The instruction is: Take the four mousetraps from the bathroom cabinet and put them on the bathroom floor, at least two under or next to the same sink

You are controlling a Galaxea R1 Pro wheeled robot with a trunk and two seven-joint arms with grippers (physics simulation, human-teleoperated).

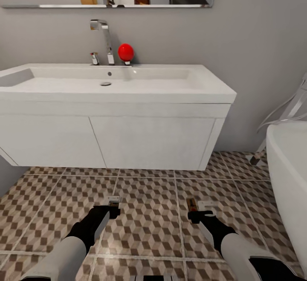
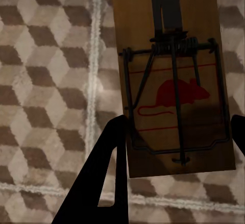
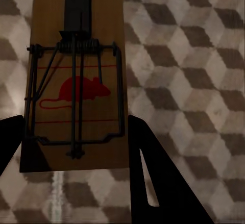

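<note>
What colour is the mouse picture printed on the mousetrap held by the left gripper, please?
Red, on the brown mousetrap; clearest in the left wrist view.

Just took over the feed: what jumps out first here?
A red ball sits on the white sink beside the chrome faucet. Lower down, over the cube-patterned bathroom floor, the left gripper and right gripper each hold a mousetrap printed with a red mouse.

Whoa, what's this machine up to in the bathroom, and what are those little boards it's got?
The robot is facing the white sink unit with both arms stretched low over the patterned floor tiles. Each arm carries a wooden mousetrap: the left end effector grips one mousetrap, and the right end effector grips the other mousetrap. Both are in front of the sink, not yet visibly resting on the floor.
</note>
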